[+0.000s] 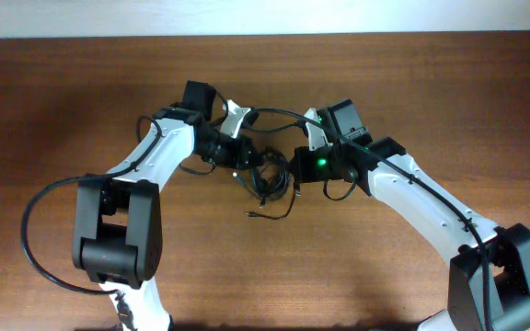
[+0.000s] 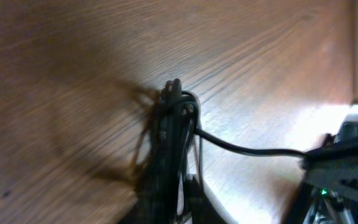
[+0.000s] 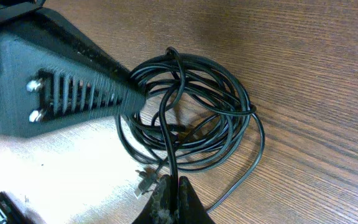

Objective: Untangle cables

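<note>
The cables are thin black cords looped in a loose coil at the table's middle, between my two grippers. One silvery plug end lies in front of the coil. My left gripper is shut on a bunch of the cords at the coil's left side. A single cord runs from it toward the right arm. My right gripper is shut on one cord that rises from the coil. Another plug lies just left of its fingertips. The left gripper's black finger touches the coil.
The wooden table extends all around the tangle. The thick black arm cable loops out at the left arm's base. The two arms' wrists are close together over the table's middle.
</note>
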You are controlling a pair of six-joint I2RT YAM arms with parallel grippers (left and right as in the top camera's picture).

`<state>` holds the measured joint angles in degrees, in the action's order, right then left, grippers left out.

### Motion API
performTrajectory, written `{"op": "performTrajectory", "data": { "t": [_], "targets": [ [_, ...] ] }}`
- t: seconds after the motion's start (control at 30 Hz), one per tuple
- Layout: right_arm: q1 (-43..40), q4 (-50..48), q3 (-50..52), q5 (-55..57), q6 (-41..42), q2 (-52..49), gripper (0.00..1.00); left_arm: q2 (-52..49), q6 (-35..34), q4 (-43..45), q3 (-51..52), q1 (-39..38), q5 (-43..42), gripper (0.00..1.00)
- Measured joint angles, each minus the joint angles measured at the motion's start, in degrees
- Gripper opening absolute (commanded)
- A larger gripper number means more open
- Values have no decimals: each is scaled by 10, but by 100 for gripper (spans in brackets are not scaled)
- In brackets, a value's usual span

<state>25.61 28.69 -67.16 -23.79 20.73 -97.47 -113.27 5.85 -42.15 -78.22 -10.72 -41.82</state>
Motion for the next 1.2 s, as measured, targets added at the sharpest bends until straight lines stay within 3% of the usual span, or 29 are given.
{"op": "performTrajectory", "data": {
  "t": [0.2,0.37,0.63,0.67,0.77,0.9,1.03,1.2],
  "targets": [
    [0,22,0,-4,0,0,4,0,-10,0,0,0,19,0],
    [3,15,0,-1,10,-4,4,0,28,-4,0,0,-26,0],
    [4,-126,0,1,40,-89,4,0,65,-17,0,0,-76,0],
    [4,-133,0,-2,43,-92,6,0,66,-16,0,0,-77,0],
    [1,-156,0,-28,49,-94,32,0,66,-16,0,0,-78,0],
    [-16,-133,0,-84,26,-94,50,0,66,-17,0,1,-80,0],
    [-49,-62,-2,-158,-25,-94,48,0,68,-19,0,2,-84,0],
    [-36,47,-2,-163,-94,-94,41,0,68,-19,0,1,-83,0]
  ]
}}
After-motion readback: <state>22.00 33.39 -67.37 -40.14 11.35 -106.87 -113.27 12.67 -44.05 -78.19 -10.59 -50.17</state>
